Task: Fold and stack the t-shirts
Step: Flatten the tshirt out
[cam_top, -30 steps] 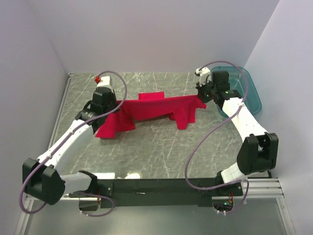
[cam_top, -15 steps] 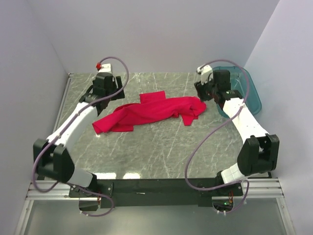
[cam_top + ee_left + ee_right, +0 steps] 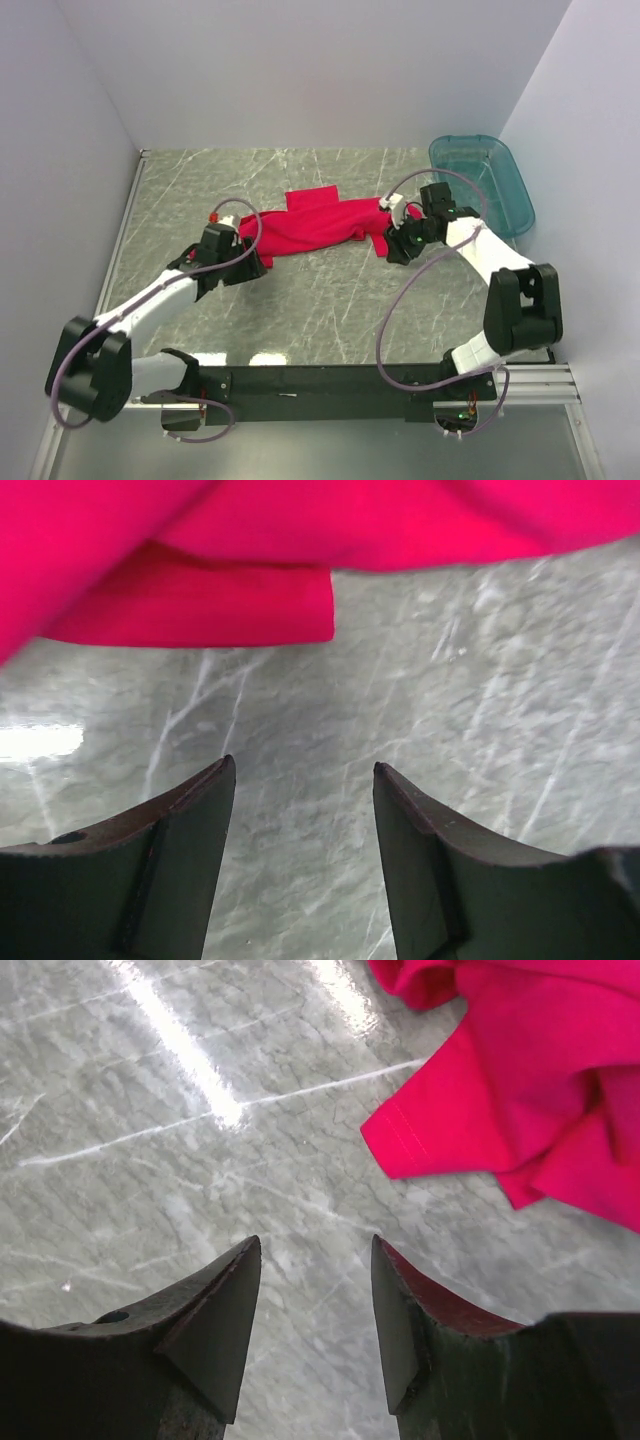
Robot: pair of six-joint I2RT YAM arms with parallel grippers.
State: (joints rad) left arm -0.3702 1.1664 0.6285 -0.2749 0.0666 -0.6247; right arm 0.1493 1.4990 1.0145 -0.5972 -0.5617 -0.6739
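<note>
1. At the near edge of the grey marbled desk [image 3: 330, 310], a black rail [image 3: 320, 380] carries both bases. The left arm [image 3: 150, 300] reaches in from the left and the right arm [image 3: 505, 265] from the right.
2. The left end effector [image 3: 248, 264] sits low over the desk at the near-left end of the cloth. Its wrist camera shows the left end effector [image 3: 300, 770] with its jaws spread apart and only bare stone between them. A red hem lies just ahead of the fingertips, not touching them.
3. The right end effector [image 3: 392, 250] points down at the right end of the cloth. In its wrist camera the right end effector [image 3: 312, 1245] is likewise parted and holds nothing. A sleeve-like corner of red cloth rests on the stone just beyond its tips.
4. The red t-shirt [image 3: 310, 222] lies bunched in a long band across the middle of the desk, between the two end effectors. A flat square flap sticks out on its far side. Both close views show the red t-shirt [image 3: 200, 600] [image 3: 520, 1090] rumpled in overlapping layers, unfolded.
5. A teal plastic tub [image 3: 490, 170] stands at the far right corner of the desk, apart from the shirt and beyond the right arm.
6. Pale walls [image 3: 300, 70] close the desk in on three sides.
</note>
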